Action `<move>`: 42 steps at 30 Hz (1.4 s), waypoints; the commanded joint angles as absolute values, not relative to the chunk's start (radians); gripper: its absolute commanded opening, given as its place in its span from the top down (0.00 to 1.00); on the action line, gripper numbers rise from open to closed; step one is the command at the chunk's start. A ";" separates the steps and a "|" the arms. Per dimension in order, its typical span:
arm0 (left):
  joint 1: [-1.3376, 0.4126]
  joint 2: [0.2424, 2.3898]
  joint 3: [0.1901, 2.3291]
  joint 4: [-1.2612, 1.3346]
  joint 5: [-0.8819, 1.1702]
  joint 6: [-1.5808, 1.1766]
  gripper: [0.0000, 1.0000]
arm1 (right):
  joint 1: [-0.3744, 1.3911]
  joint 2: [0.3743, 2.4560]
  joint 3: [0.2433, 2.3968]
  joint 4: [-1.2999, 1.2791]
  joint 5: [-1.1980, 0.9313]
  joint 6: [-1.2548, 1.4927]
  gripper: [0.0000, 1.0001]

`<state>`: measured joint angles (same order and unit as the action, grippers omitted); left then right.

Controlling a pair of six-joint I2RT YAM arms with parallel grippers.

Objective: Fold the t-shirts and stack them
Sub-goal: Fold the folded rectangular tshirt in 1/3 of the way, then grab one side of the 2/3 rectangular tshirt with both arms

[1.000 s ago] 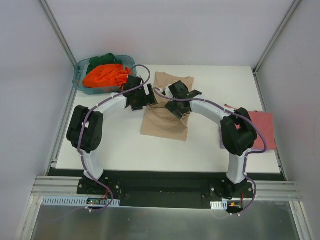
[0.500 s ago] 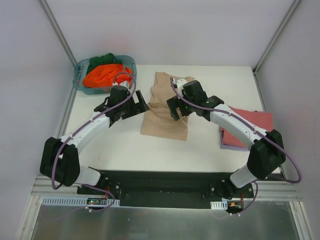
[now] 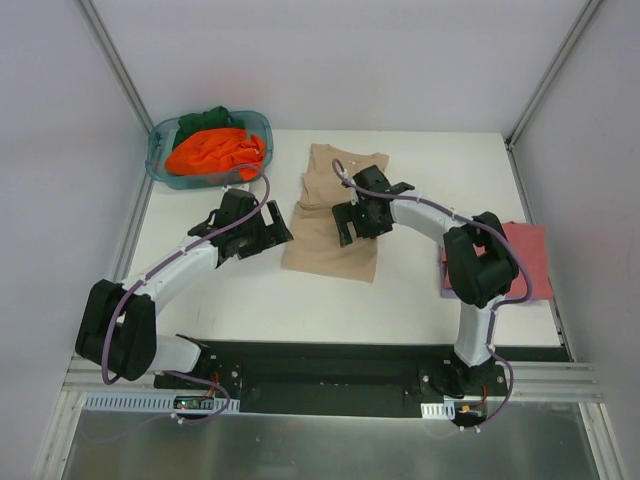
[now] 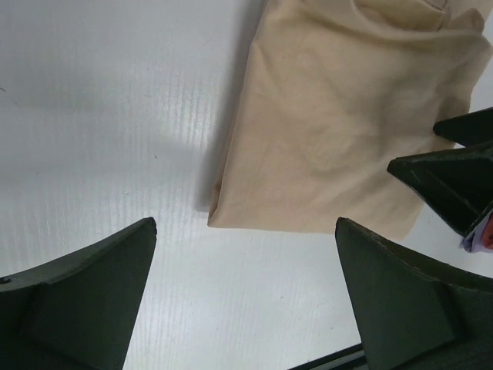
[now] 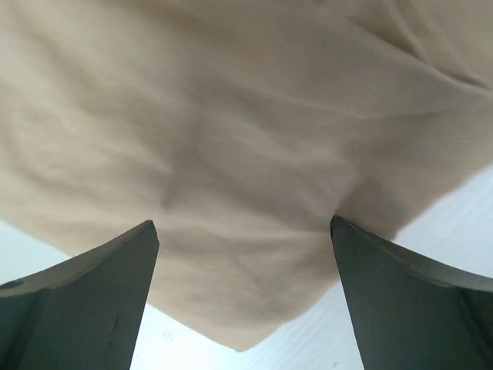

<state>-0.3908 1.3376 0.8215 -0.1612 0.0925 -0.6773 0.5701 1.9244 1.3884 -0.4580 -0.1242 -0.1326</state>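
Note:
A tan t-shirt [image 3: 328,240] lies folded into a long strip at the middle of the white table [image 3: 420,300]. My left gripper [image 3: 272,238] hangs open just left of the strip, over bare table [image 4: 115,116], with the shirt's near left corner [image 4: 231,216] ahead of its fingertips. Over the strip's right half my right gripper [image 3: 346,228] stands open, the tan cloth [image 5: 231,116] spread below its jaws and nothing held. The left wrist view also shows the right gripper's fingers [image 4: 454,177]. A dusty red t-shirt [image 3: 527,250] lies folded at the right edge.
A teal tub [image 3: 158,155] at the back left holds a crumpled bright orange shirt [image 3: 210,152] and a dark green one [image 3: 205,120]. The right arm's raised elbow [image 3: 480,265] covers part of the red shirt. Frame posts stand at the back corners.
Both grippers have opened wider. The left gripper has drawn off the tan shirt toward the left and front. The right arm's elbow dropped low, then rose again; its gripper stays over the shirt.

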 commanded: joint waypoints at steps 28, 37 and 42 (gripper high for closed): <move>-0.422 1.563 0.808 -0.144 0.219 -0.767 0.31 | 0.821 1.463 0.954 -0.420 0.121 -0.192 0.02; -0.431 1.606 0.810 -0.144 0.181 -0.779 0.94 | 0.824 1.407 0.855 -0.330 0.213 -0.032 0.03; -0.431 1.601 0.808 -0.144 0.160 -0.773 1.00 | 0.821 1.342 0.801 -0.285 0.227 0.128 0.04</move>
